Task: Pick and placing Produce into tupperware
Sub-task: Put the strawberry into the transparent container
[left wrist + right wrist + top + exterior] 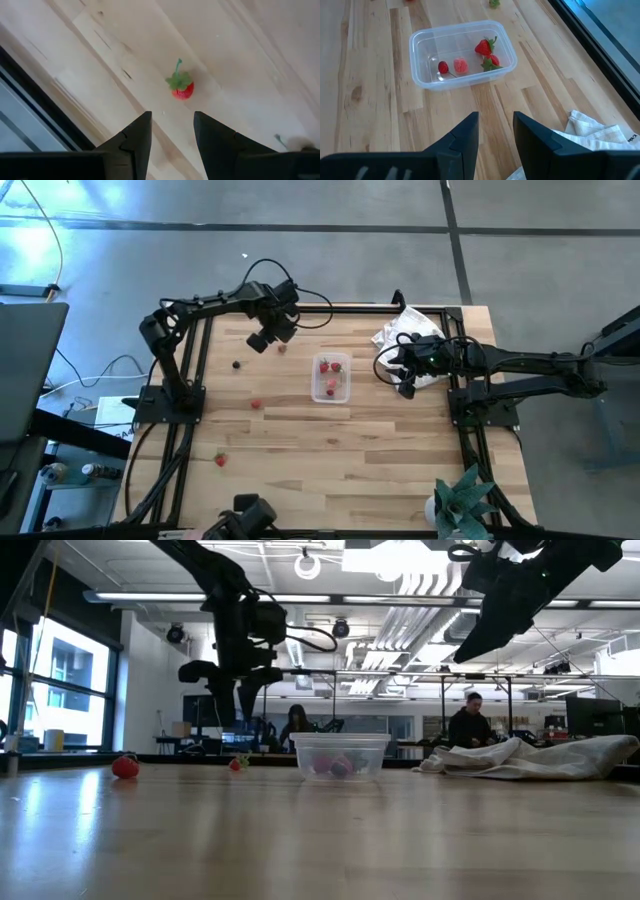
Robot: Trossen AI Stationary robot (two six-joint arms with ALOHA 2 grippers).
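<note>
From above, the tub (331, 378) sits mid-table with a few red bits inside, and the left gripper (277, 337) hangs over the far-left part of the table, right by a small strawberry (283, 349). More produce is scattered on the left side: a dark berry (236, 364), a red one (256, 404) nearer the middle, and another (220, 459) close to the front. The right gripper (403, 370) hovers just right of the tub, over the edge of the white cloth (405, 332). A plant (462, 502) sits at the front right corner. At table level, the tub (340, 755) is dead centre with blurry pink stuff showing through its walls, a red strawberry (125, 767) to the left and a smaller one (238, 764) nearer the tub; the cloth (530, 757) lies crumpled on the right, nothing between it and the tub. Both arms hang well above the wood, and two people sit at desks in the room behind. Left wrist cam: fingers (136, 137) spread apart, holding nothing, with a strawberry (182, 88) and its green stem on bare wood just ahead of them. Right wrist cam: fingers (464, 133) also parted and empty, looking at the tub (463, 54), which holds two strawberries (484, 47), a pink berry (461, 65) and a small dark red one (443, 67); the cloth (592, 133) pokes in beside the gripper.
</note>
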